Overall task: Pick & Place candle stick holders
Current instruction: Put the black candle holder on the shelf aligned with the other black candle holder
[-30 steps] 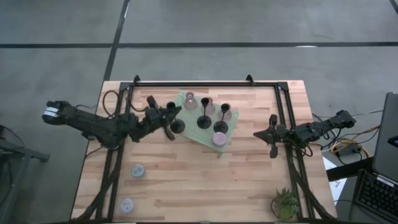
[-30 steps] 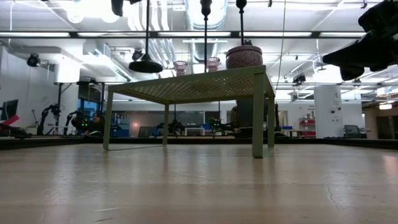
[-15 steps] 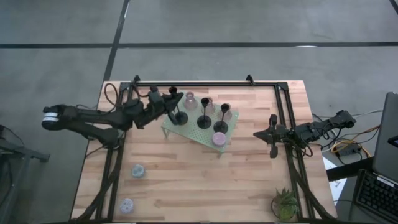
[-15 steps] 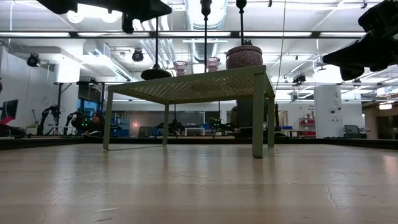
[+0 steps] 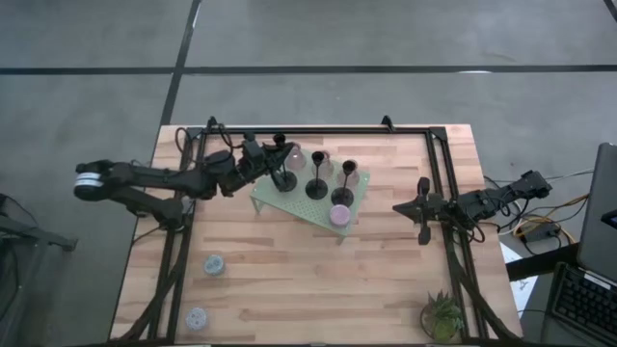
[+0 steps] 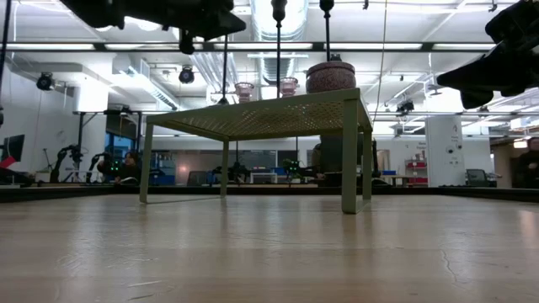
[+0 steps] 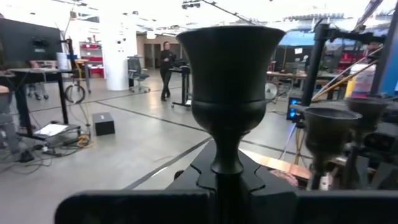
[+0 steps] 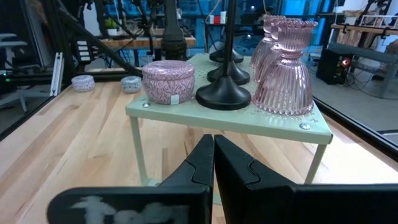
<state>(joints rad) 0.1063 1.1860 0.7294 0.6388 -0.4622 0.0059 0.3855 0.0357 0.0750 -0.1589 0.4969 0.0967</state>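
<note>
My left gripper (image 5: 270,162) is shut on a black slim-stemmed candle stick holder (image 5: 281,164), held over the far left corner of the pale green perforated stand (image 5: 307,200). The holder's cup (image 7: 229,68) fills the left wrist view. Whether its base touches the stand top I cannot tell. On the stand rest two more black holders (image 5: 316,185), pink glass holders (image 8: 285,68) and a squat pink one (image 8: 166,81). Two squat lavender holders (image 5: 213,265) sit on the table at the near left. My right gripper (image 5: 421,207) is shut and empty, to the right of the stand. My left gripper pinches the black holder's stem (image 7: 227,180) just under the cup, between its two fingers. The fingers come level from the table's left and lie across the stem. The holder stands upright, its stem (image 6: 225,67) running down to the stand top.
A spiky green potted plant (image 5: 442,316) stands at the near right corner. A black frame rail (image 5: 318,129) runs along the far edge and down both sides. Bare wood lies in front of the stand.
My left gripper has carried the black holder toward the table's far edge and a little right, from over the stand's near left part to over its far left corner. The holder has stayed upright and its base has come down to the level of the stand top.
</note>
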